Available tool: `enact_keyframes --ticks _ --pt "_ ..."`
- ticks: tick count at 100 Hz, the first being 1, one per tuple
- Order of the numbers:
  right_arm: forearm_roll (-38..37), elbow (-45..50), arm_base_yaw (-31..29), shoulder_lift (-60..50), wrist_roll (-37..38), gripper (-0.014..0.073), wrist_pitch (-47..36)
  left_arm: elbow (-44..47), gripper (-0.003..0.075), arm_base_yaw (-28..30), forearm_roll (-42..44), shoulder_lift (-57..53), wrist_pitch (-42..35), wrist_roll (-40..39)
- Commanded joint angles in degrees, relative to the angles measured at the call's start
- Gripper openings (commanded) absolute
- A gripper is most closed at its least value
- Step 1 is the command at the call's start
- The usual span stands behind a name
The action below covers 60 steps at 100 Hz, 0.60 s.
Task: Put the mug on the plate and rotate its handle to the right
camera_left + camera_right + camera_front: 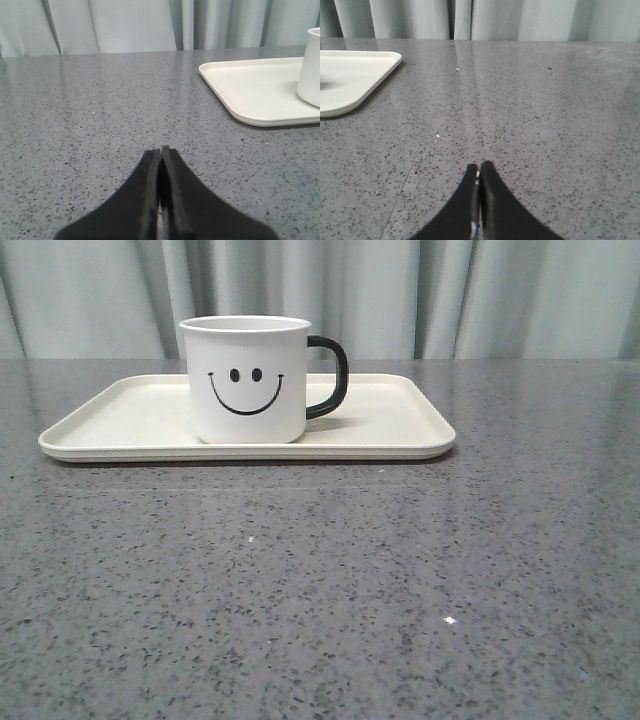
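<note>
Mug [246, 380] upright on plate [120, 410] (handle [330, 377] right); left gripper [160, 152], right gripper [479, 167] clenched, empty.

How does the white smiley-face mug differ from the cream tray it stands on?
The white cylindrical mug stands tall and upright, while the cream rectangular plate lies wide and flat with a low rim. The mug carries a black smiley face and a black loop handle pointing right; the plate is plain. The mug is white, the plate creamier. Both look smooth and pale against the grey speckled table.
</note>
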Motion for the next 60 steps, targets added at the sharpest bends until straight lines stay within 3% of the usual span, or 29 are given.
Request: enact_keyframes --ticks 1,60 --pt "0.3 -0.5 -0.3 -1.0 -0.5 -0.0065 -6.3 0.6 -0.0020 0.0 -0.3 -1.7 -4.9 0.0" --pt "0.3 0.5 -0.3 -1.0 -0.5 -0.0065 -6.2 0.6 -0.0020 0.0 -0.3 -1.7 -4.9 0.0"
